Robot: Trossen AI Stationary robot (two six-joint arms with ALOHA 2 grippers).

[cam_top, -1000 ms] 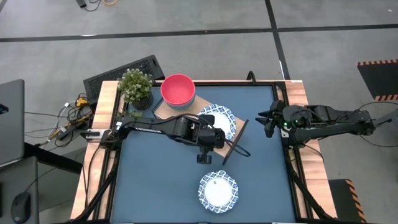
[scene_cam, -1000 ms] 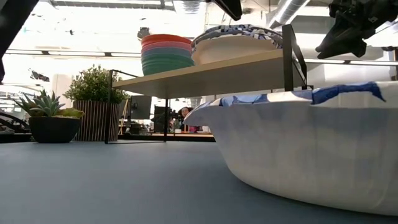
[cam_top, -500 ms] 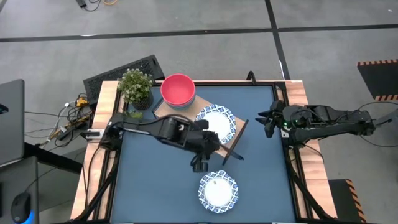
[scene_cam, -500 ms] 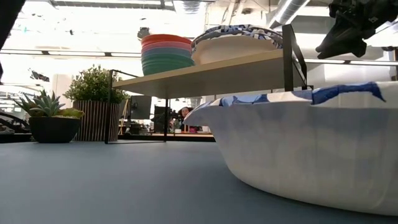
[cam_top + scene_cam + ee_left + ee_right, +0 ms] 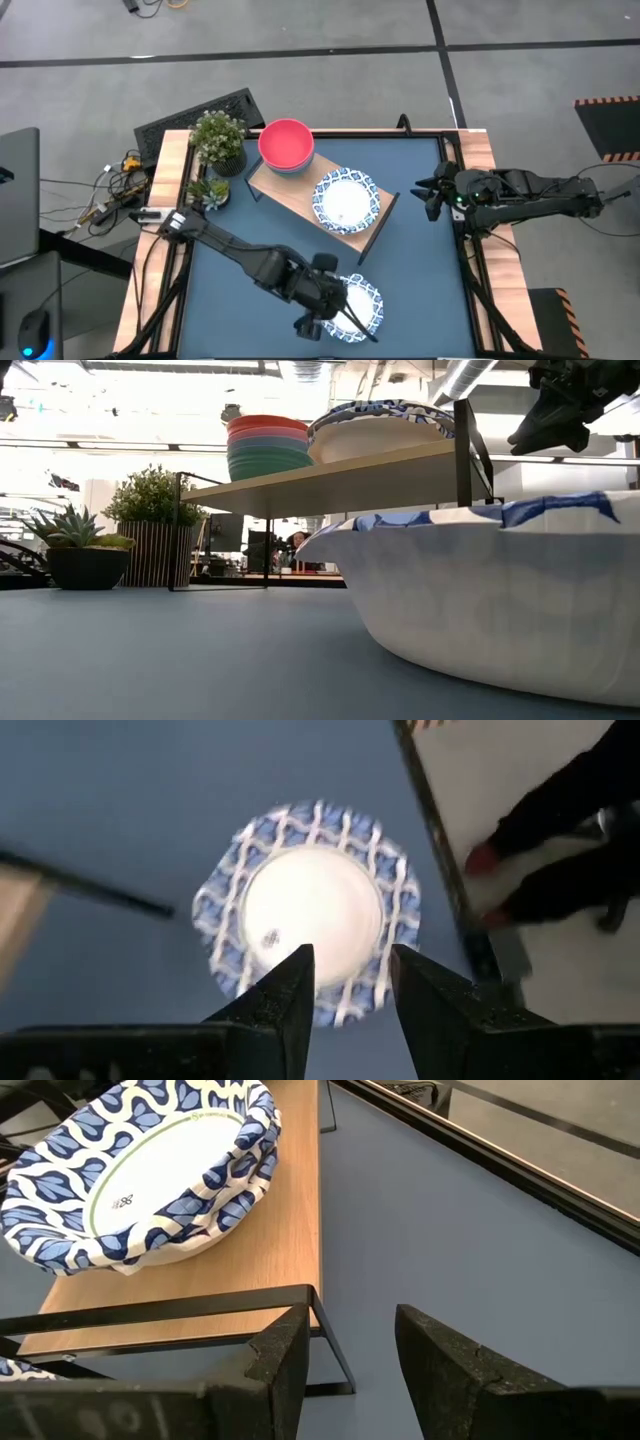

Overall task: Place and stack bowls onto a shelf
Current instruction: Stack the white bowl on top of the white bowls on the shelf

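- Over the near edge of the tabletop, the left end effector hangs above the last loose white bowl with the blue-patterned rim; its fingers stand apart with the bowl's rim showing between them, grasping nothing.
- That bowl sits alone on the dark blue tabletop, close to the shelf, with nothing in it that can be made out.
- On the shelf, a stack of white blue-rimmed bowls rests near one end; the right wrist view shows two rims nested there.
- At the shelf's other end stands the coloured stack, pink bowl on top and green beneath it in the low view.
- Two small potted plants stand just beside the shelf, near the tabletop's far left corner.
- The right end effector waits at the tabletop's right edge, its fingers partly open, holding nothing.
- Judged from this, the other bowls are already shelved and stacked; what is left is to grasp the remaining bowl, carry it to the shelf and set it on the white stack.
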